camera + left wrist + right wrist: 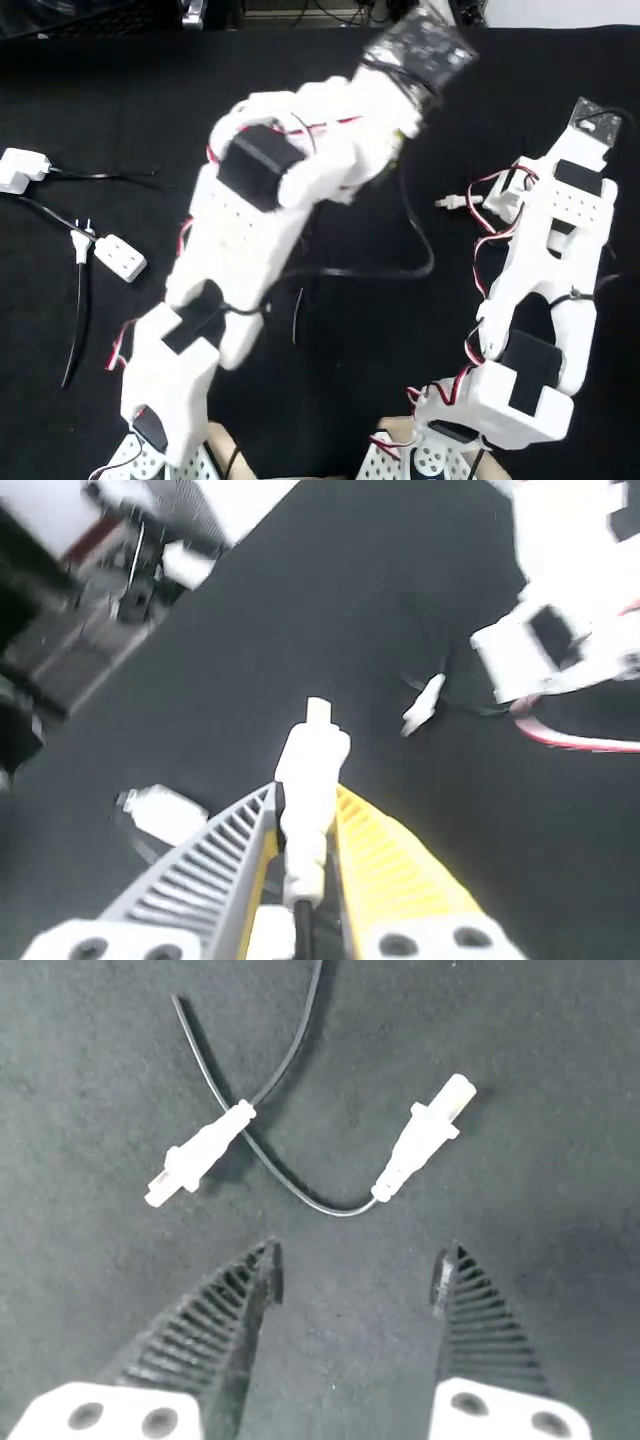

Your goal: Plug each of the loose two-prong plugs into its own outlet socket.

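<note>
Far-left white socket block (18, 168): cable at its end, can't tell if mated. Next socket block (121, 257): black-cabled plug (82, 243) lies just beside it, looks unplugged. Left gripper (305, 802) clamped on a white plug (312, 765), held off the table. Right gripper (358, 1255) part open, empty, above a loose plug (200, 1150) and a pale connector (425, 1140). My read: most insertions are left to do.

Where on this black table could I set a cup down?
Bare cloth lies at the far left, between the white adapter and the left arm, and in the front-left corner beside the black cord. Between the arms, cables and a loose plug crowd it.
</note>
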`<action>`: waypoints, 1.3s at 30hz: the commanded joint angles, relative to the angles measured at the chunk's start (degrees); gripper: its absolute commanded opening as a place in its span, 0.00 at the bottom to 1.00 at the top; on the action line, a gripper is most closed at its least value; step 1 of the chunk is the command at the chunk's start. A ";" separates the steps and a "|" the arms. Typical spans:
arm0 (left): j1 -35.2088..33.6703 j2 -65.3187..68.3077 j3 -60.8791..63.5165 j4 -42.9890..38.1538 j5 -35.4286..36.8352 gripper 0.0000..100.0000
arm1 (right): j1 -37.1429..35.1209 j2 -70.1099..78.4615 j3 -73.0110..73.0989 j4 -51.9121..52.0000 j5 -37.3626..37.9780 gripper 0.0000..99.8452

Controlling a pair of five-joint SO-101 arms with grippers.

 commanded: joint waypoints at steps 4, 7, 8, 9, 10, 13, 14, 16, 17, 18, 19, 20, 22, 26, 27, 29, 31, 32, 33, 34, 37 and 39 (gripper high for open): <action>-2.59 -8.26 0.92 0.62 1.85 0.03 | -5.01 -3.47 -2.68 0.62 -0.35 0.25; -0.40 -12.66 1.19 0.62 2.20 0.03 | -5.10 -4.26 -2.68 1.14 -0.44 0.25; -0.31 -13.54 2.15 0.62 2.29 0.03 | -5.10 -4.44 -2.68 1.14 -0.44 0.25; -0.48 -14.07 4.09 0.62 2.37 0.03 | -5.10 -4.44 -2.68 1.23 -0.44 0.25; -0.75 -14.68 6.46 0.62 2.37 0.03 | -5.10 -4.44 -2.68 1.23 -0.35 0.25; -4.62 -16.09 15.69 0.62 4.66 0.03 | -5.45 -4.62 -1.45 1.14 -0.35 0.25; -6.20 -17.23 18.86 0.53 6.15 0.03 | -5.89 -4.70 -1.27 1.14 -0.26 0.25; -8.40 -20.22 24.66 0.35 6.95 0.03 | -6.33 -4.70 -1.10 1.14 -0.26 0.25; -8.84 -22.24 27.30 0.26 7.03 0.03 | -6.59 -4.70 -1.10 1.14 -0.26 0.25; -8.92 -24.53 29.93 0.26 6.95 0.03 | -6.86 -4.70 -1.10 1.14 -0.26 0.25; -8.92 -27.25 32.40 0.18 7.03 0.03 | -6.95 -4.70 -1.19 1.14 -0.26 0.25; -8.92 -30.24 35.12 -0.18 7.12 0.03 | -7.30 -4.70 -1.19 1.14 -0.26 0.25; -8.92 -36.66 42.51 -3.16 7.12 0.03 | -8.18 -4.70 -1.10 1.23 -0.26 0.25; -9.80 -52.22 67.82 -14.86 6.68 0.03 | -10.46 -4.70 -0.31 1.23 -0.26 0.25; -10.77 -56.44 76.26 -19.25 6.68 0.03 | -11.43 -4.70 0.04 1.23 -0.26 0.25; -12.35 -65.58 94.73 -30.68 6.68 0.03 | -13.19 -4.70 0.40 1.23 -0.26 0.25; -14.99 -75.52 112.22 -44.40 6.68 0.03 | -14.86 -4.70 0.40 1.23 -0.26 0.25; -16.40 -80.70 120.66 -51.52 6.68 0.03 | -15.56 -4.70 0.40 1.23 -0.26 0.25; -17.54 -85.54 128.04 -58.37 6.77 0.03 | -16.26 -4.70 0.40 1.23 -0.26 0.25; -18.51 -90.29 134.99 -64.88 6.77 0.03 | -17.05 -4.70 0.40 1.23 -0.26 0.25; -20.35 -101.10 150.37 -77.98 7.12 0.03 | -19.25 -4.62 0.40 1.23 -0.26 0.25; -20.26 -104.09 155.38 -80.26 7.38 0.03 | -20.84 -4.53 0.31 1.23 1.41 0.25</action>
